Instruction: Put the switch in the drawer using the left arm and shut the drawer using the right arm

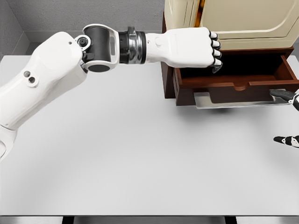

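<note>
Left hand (pixel 194 46) hovering over the open drawer (pixel 233 77)

Fingers are curling as if pinching something unseen; the switch could be snagging the drawer's left rim at the table's (pixel 117 154) far-right corner.

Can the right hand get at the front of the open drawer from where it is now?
Probably yes. The right hand shows only fingertips at the right edge, close beside the drawer front, with nothing between them. The left hand is over its far left corner.

A bare simulated test room rather than a lived-in space; a plain pale grey table (pixel 140 154) fills the view; flat grey walls (pixel 70 14) meet behind it; a dark wooden cabinet (pixel 224 74) with cream panels stands at the back right.
</note>
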Robot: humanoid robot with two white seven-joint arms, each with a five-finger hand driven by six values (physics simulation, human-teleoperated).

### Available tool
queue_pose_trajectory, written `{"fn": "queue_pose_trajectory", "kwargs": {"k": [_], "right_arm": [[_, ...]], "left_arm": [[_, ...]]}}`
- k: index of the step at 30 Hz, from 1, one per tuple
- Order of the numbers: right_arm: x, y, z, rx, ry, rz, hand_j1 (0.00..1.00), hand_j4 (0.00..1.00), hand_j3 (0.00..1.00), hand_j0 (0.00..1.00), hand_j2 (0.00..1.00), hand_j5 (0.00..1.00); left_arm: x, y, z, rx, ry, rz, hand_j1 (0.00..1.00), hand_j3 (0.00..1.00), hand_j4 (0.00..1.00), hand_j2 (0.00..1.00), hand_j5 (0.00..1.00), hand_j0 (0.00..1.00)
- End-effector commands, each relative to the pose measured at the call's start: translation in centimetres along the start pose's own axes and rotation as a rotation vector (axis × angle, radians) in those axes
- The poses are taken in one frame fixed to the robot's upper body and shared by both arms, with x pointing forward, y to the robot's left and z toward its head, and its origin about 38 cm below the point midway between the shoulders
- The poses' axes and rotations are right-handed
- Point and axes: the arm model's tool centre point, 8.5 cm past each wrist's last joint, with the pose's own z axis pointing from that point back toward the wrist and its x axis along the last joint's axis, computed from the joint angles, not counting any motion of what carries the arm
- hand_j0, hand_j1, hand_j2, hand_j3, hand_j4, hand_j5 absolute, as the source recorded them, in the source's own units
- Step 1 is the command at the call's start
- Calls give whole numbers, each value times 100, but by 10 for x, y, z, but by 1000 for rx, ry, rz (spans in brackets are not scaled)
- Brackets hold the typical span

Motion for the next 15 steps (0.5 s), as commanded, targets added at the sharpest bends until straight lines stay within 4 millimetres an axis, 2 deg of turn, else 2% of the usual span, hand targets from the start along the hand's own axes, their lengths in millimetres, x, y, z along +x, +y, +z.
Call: {"fn": "queue_pose_trajectory", "kwargs": {"k": [1, 9, 15], "right_arm": [[0, -1, 0, -5, -2, -6, 100, 100, 100, 100, 100, 100], [0, -1, 0, -5, -2, -6, 100, 100, 100, 100, 100, 100], [0, -1, 0, -5, -2, -6, 100, 100, 100, 100, 100, 100]], "left_arm": [[-1, 1, -1, 16, 1, 24, 52, 52, 52, 52, 52, 52], [-15, -11, -1, 45, 36, 155, 52, 52, 52, 52, 52, 52], [-15, -11, -4, 59, 34, 180, 52, 52, 52, 52, 52, 52]]}}
